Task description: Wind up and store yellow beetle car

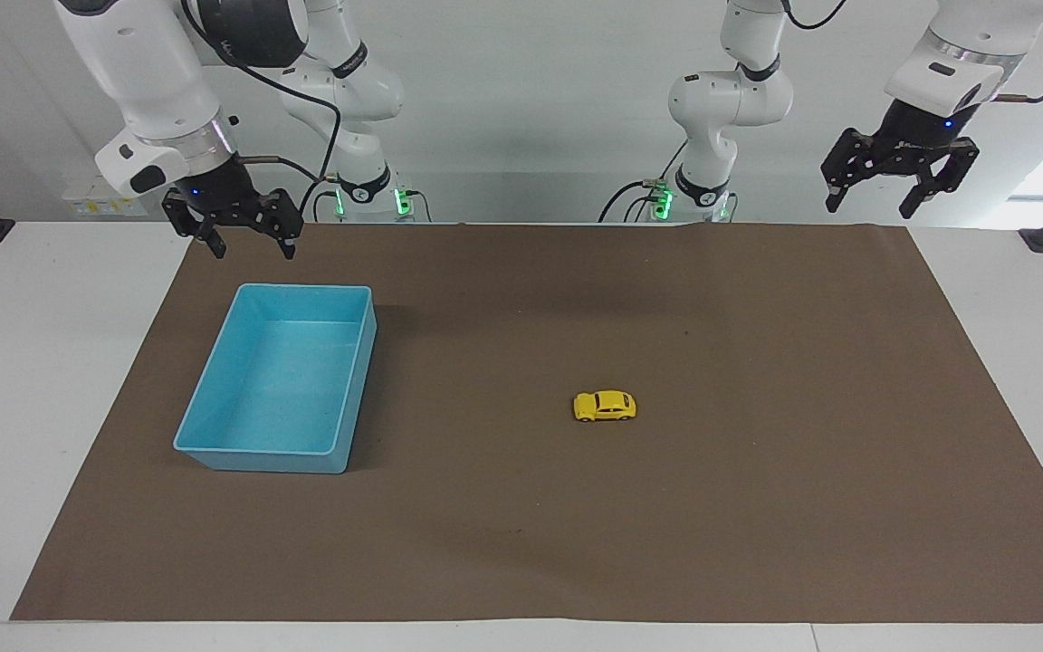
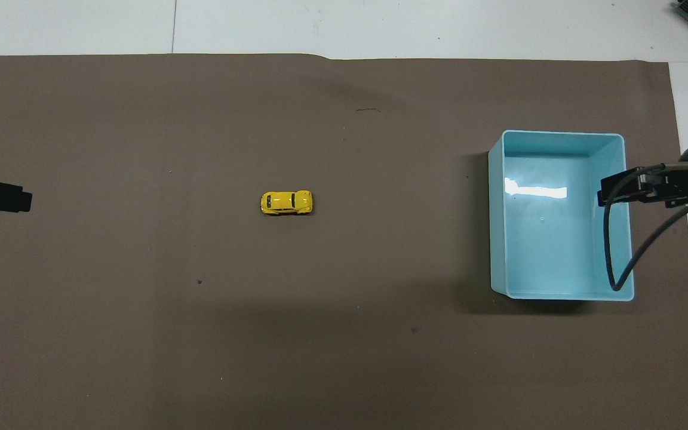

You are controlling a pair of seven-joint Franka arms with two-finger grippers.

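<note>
Hands come first: the left hand [image 1: 899,186] hangs high over the side of the brown mat [image 1: 757,507] at the left arm's end of the tabletop [image 1: 42,362], fingers apart and holding nothing. The right hand [image 1: 234,234] hovers over the light blue bin at the right arm's end, fingers likewise apart and empty. Beneath it, the empty bin stands on the mat. The yellow beetle car [image 1: 605,406] sits on its wheels near the tabletop's middle, well apart from the bin. No step looks begun; the first move seems a descent and a narrow pinch on the car's small body before winding it.
</note>
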